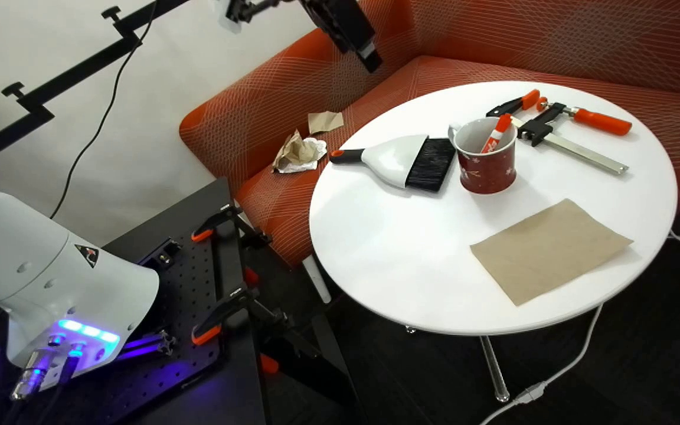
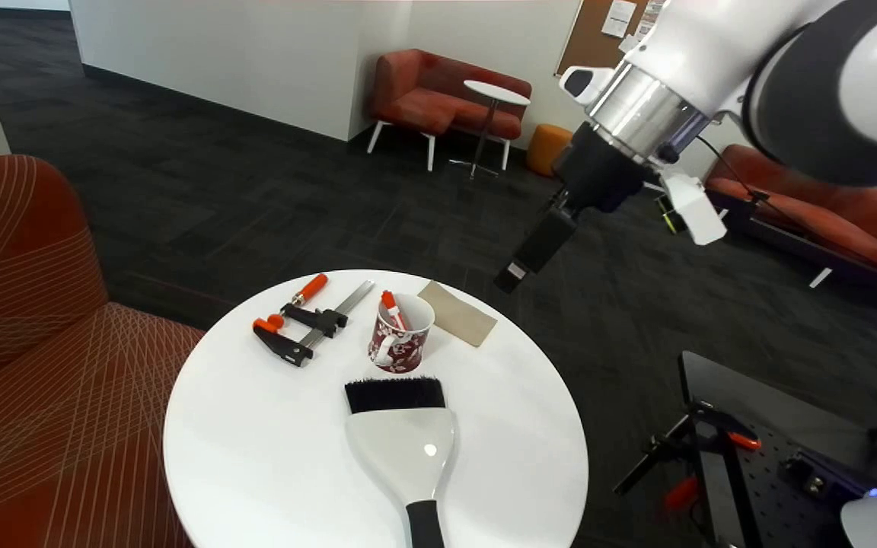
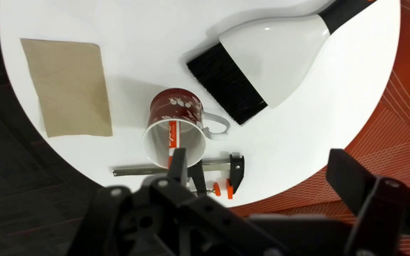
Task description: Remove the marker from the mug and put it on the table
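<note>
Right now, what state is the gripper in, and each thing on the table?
Gripper: open, holding nothing
Mug: upright, not yet emptied
Marker: leaning inside the mug, red end up
Brush: lying down
Bar clamp: lying down, jaws nearly closed
Brown sheet: unfolded, lying flat

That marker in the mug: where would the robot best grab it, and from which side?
The marker is probably best gripped by its red cap, from above, with the open fingers passing down on either side. It leans in the mug, cap poking past the rim, while its lower body is down inside.
</note>
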### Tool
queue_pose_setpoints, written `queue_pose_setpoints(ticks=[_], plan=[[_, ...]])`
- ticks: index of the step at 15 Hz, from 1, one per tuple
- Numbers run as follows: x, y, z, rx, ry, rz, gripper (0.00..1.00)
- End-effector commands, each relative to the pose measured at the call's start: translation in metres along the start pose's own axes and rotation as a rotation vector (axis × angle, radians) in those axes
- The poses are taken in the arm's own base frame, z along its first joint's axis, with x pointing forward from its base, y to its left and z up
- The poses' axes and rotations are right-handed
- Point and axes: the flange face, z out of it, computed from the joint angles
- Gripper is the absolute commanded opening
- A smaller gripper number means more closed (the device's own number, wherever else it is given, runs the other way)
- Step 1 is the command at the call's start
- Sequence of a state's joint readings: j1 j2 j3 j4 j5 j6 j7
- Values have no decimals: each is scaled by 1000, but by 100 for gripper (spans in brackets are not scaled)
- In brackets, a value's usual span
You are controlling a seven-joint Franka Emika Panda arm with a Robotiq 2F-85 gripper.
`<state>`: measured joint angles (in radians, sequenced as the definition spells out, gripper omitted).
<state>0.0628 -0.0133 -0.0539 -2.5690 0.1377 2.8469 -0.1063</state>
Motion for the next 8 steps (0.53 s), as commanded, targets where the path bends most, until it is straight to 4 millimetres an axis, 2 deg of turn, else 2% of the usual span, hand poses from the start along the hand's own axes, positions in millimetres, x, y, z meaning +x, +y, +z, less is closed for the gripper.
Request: queue_pose_setpoints(ticks=[1, 3, 8], plan=[[1, 4, 11, -6, -9, 7, 100], [0, 6, 22, -9, -30, 9, 100], [4, 7, 22, -23, -5, 1, 100]])
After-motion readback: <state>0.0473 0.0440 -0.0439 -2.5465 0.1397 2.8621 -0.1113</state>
